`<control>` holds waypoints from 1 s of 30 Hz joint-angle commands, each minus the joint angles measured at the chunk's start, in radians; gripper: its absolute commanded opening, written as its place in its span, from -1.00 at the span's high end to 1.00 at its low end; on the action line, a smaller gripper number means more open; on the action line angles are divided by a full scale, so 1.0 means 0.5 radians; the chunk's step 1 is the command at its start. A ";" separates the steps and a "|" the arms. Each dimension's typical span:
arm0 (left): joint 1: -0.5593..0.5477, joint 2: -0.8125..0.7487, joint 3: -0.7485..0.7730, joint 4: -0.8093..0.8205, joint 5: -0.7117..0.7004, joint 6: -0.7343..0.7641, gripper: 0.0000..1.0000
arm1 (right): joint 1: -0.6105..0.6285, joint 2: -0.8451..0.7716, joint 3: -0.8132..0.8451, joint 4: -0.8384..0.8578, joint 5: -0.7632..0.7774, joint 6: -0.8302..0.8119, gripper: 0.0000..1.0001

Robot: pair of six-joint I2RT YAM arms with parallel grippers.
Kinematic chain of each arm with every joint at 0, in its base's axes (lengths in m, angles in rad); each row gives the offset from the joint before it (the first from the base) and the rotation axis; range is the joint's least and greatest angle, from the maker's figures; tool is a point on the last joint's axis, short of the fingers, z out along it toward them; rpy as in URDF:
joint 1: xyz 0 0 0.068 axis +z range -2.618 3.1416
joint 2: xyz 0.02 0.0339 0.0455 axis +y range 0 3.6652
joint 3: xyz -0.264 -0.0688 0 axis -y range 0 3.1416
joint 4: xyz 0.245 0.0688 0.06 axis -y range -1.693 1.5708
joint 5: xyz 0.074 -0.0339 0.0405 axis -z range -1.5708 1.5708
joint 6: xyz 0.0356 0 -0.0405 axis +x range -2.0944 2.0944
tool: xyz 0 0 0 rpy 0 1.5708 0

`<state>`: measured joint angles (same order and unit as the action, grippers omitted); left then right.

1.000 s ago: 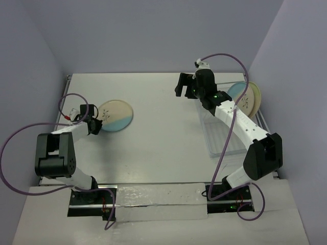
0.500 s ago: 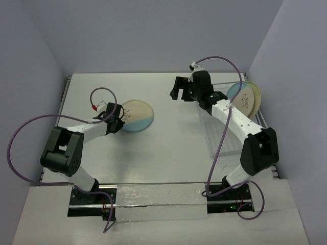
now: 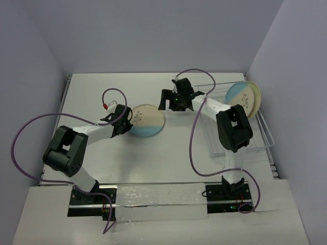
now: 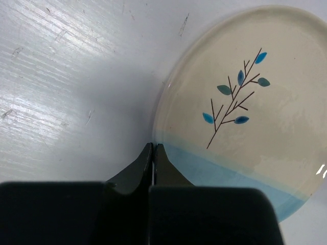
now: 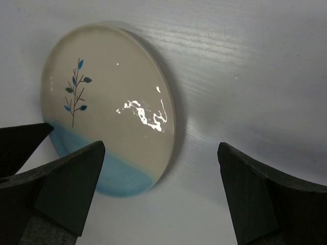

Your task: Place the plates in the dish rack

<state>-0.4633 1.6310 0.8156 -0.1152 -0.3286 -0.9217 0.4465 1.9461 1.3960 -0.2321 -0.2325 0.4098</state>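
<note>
A cream plate with a light blue band and a sprig (image 3: 147, 121) lies flat on the white table, left of centre. My left gripper (image 3: 124, 116) is shut, its tips touching the plate's near-left rim (image 4: 240, 102); in the left wrist view the closed left gripper (image 4: 154, 148) meets the edge. My right gripper (image 3: 166, 99) is open and empty just above and right of the plate, which shows in the right wrist view (image 5: 110, 107) under the open right gripper (image 5: 161, 148). Two more plates (image 3: 244, 97) stand upright at the far end of the clear dish rack (image 3: 261, 133).
The rack sits along the table's right side, close to the right wall. Purple cables loop off both arms (image 3: 30, 135). Walls close in the table at the left, back and right.
My left gripper has slid the plate rightward from the left side toward the table's centre. My right arm has swung left, away from the rack, to near the plate.
</note>
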 commanded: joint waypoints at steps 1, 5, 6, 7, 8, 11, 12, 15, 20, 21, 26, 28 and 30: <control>-0.031 0.071 -0.048 -0.058 0.082 0.054 0.99 | 0.060 0.104 0.185 -0.045 -0.052 0.029 -0.97; -0.031 0.082 -0.045 -0.039 0.099 0.076 1.00 | 0.087 0.225 0.269 -0.094 -0.017 0.086 -0.97; -0.031 0.082 -0.045 -0.036 0.099 0.077 1.00 | 0.097 0.247 0.294 -0.107 -0.006 0.098 -0.97; -0.031 0.081 -0.045 -0.033 0.099 0.082 0.99 | 0.115 0.267 0.307 -0.118 0.012 0.108 -0.97; -0.031 0.078 -0.046 -0.032 0.099 0.090 0.99 | 0.136 0.293 0.330 -0.130 0.047 0.109 -0.97; -0.031 0.066 -0.051 -0.030 0.100 0.100 0.99 | 0.205 0.363 0.392 -0.186 0.163 0.114 -0.97; -0.031 0.060 -0.054 -0.029 0.096 0.102 0.99 | 0.218 0.383 0.414 -0.199 0.184 0.128 -0.97; -0.034 0.043 -0.060 -0.018 0.098 0.107 0.99 | 0.241 0.432 0.450 -0.220 0.226 0.201 -0.97; -0.034 0.030 -0.050 -0.033 0.084 0.109 1.00 | 0.260 0.484 0.456 -0.217 0.106 0.204 -0.93; -0.034 0.030 -0.047 -0.038 0.077 0.108 1.00 | 0.272 0.480 0.455 -0.217 0.097 0.168 -0.92; -0.034 0.048 -0.036 -0.042 0.068 0.104 0.99 | 0.303 0.398 0.406 -0.169 -0.146 0.067 -0.87; -0.034 0.056 -0.029 -0.043 0.068 0.102 1.00 | 0.303 0.317 0.362 -0.102 -0.245 0.053 -0.84; -0.034 0.065 -0.027 -0.032 0.074 0.104 1.00 | 0.303 0.248 0.312 -0.043 -0.334 0.031 -0.82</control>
<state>-0.4641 1.6329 0.8104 -0.0950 -0.3319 -0.8855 0.5635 2.1575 1.5848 -0.3168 -0.1946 0.4349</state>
